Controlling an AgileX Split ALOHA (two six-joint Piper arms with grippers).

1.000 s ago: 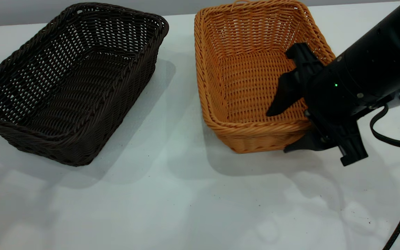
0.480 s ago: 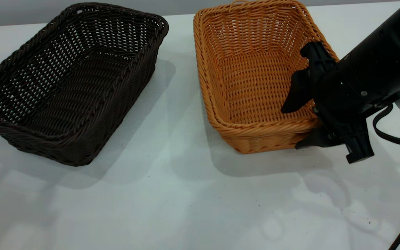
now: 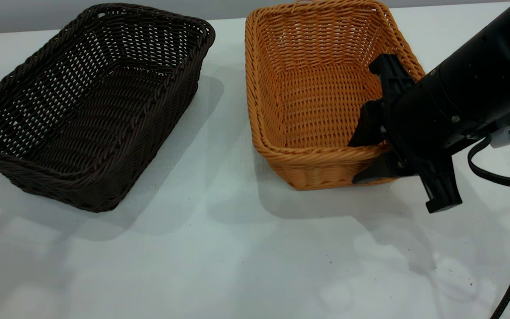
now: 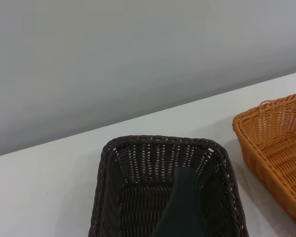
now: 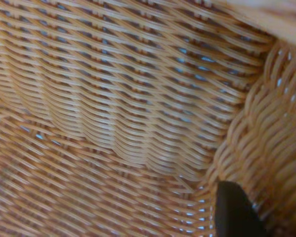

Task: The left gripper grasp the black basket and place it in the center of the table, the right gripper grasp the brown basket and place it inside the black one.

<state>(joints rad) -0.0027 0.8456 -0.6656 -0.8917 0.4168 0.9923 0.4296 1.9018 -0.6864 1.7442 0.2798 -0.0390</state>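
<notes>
My right gripper [image 3: 363, 155] is clamped on the brown basket [image 3: 321, 102] at its near right corner: one pointed black finger sits inside against the wall, the other outside below the braided rim, the wicker pinched between them. In my right wrist view the woven wall fills almost everything, tight orange-tan strands running in wavy rows with small gaps, and one dark fingertip [image 5: 234, 210] pokes in beside the thicker corner weave. Behind the fingers my arm is a thick, smooth black cylinder with a black cable looping off it.

The brown basket is a rectangular tray with sloping sides, a plaited rim and a small loop on its far short end. It stands toward the right of the table [image 3: 219, 257], its near end looking slightly raised over a broad shadow.

Just beside it, on the left, sits the black basket [image 3: 86, 106], the same tray shape in dark brown-black wicker with open-weave sides. My left wrist view looks down into it past a dark blurred shape; I cannot tell how my left gripper's fingers stand.

The table is flat, pale and matte, flecked with tiny dark specks.
</notes>
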